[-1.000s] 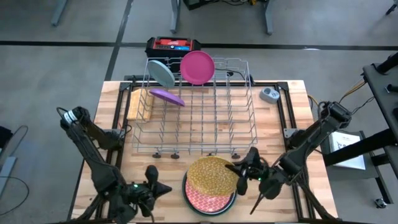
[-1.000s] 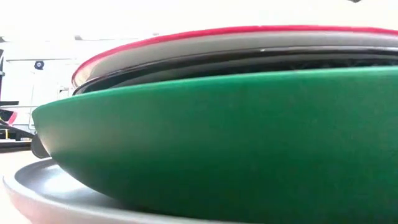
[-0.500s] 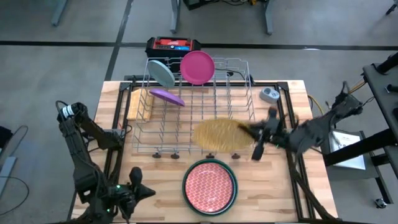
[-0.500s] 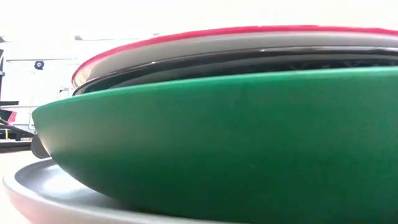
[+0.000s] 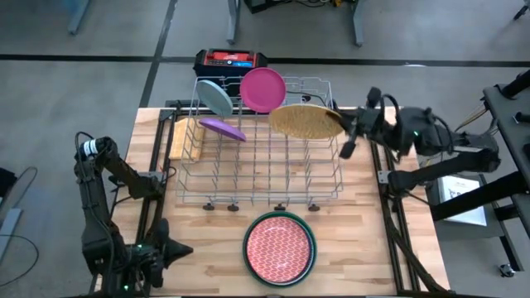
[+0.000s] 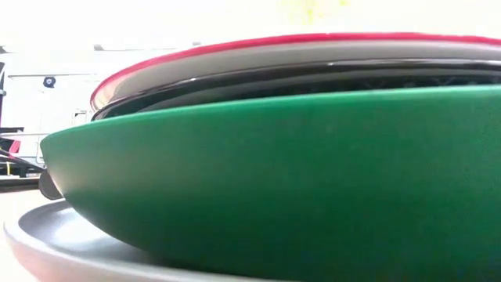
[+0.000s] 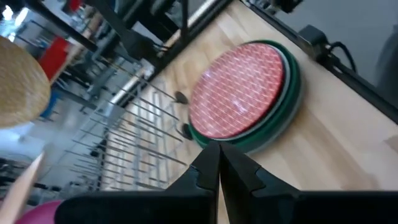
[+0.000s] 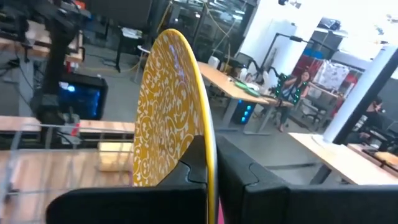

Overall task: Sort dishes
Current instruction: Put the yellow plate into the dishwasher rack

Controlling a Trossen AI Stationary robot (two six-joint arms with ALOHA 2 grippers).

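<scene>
No brand or writing can be read on anything here. The right gripper [image 5: 348,132] is clamped on the rim of the yellow patterned plate [image 5: 305,121], holding it over the far right part of the silver wire rack [image 5: 261,178]; in the right wrist view the plate [image 8: 171,118] stands on edge between the two dark fingers [image 8: 193,158]. At the rack's far end a pink plate [image 5: 262,88] and a pale grey-blue plate [image 5: 217,98] stand upright side by side, and a purple plate [image 5: 222,127] lies tilted on the wires just beside them.

Near the front edge of the table [image 5: 373,240] sits a stack: a red patterned plate [image 5: 279,247] on top, a dark rim under it, then a green plate [image 6: 297,180] and a grey plate [image 6: 55,243] at the bottom. The left gripper [image 5: 170,250] waits low at the front left corner, fingers pressed together, well apart from the stack.

A red and black box [image 5: 230,60] sits behind the rack, a small grey device [image 5: 358,126] lies at the far right corner, and a pale wooden block [image 5: 187,139] lies beside the rack's left side. The rack's middle rows are open, and bare wood runs along the table's right side.
</scene>
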